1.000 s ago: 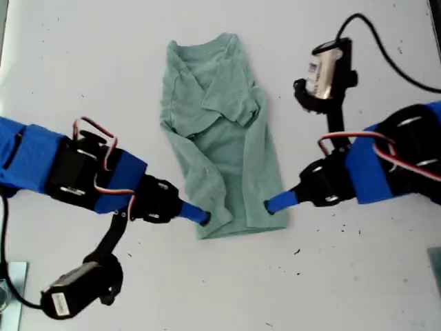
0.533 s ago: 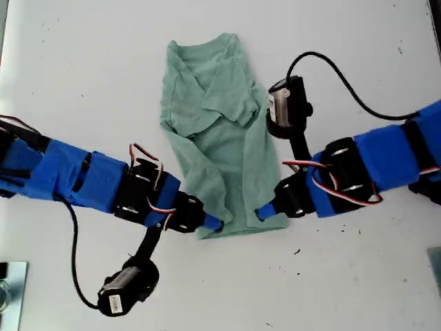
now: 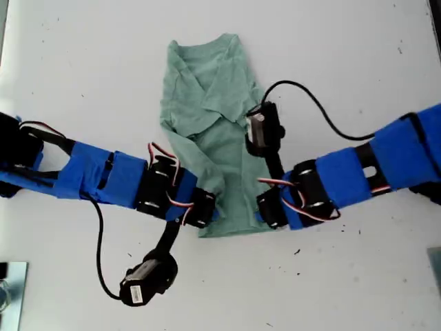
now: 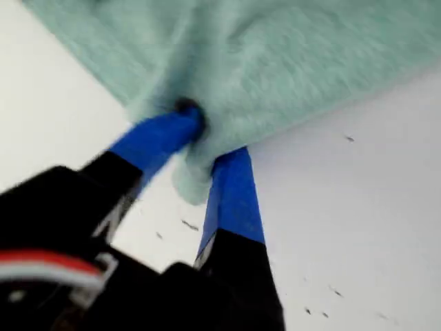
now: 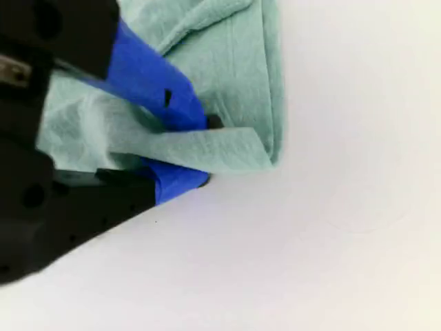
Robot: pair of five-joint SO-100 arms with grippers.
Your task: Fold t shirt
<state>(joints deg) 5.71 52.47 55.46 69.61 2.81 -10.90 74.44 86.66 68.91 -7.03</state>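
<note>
The pale green t shirt (image 3: 213,103) lies lengthwise on the white table (image 3: 358,55), its sides folded inward and its neckline end toward the exterior view's top. My first gripper (image 3: 212,210) comes in from the exterior view's left and is shut on the shirt's lower corner there. In the first wrist view the cloth (image 4: 275,62) bunches between the blue fingers of that gripper (image 4: 210,141). My second gripper (image 3: 262,215) comes in from the exterior view's right. It is shut on the other lower corner, where a flap of fabric (image 5: 227,41) sits between the fingers of this gripper (image 5: 203,152).
The second arm's camera (image 3: 263,129) and its black cable (image 3: 310,103) hang over the shirt's middle. The first arm's camera (image 3: 145,286) sits over the table below that arm. A metal piece (image 3: 10,286) shows at the exterior view's lower left corner.
Both arms pushed inward from the sides and their wrists turned, swinging the cameras closer to the shirt. The blue fingers slid further onto the shirt's lower corners, and the hem bunched slightly.
</note>
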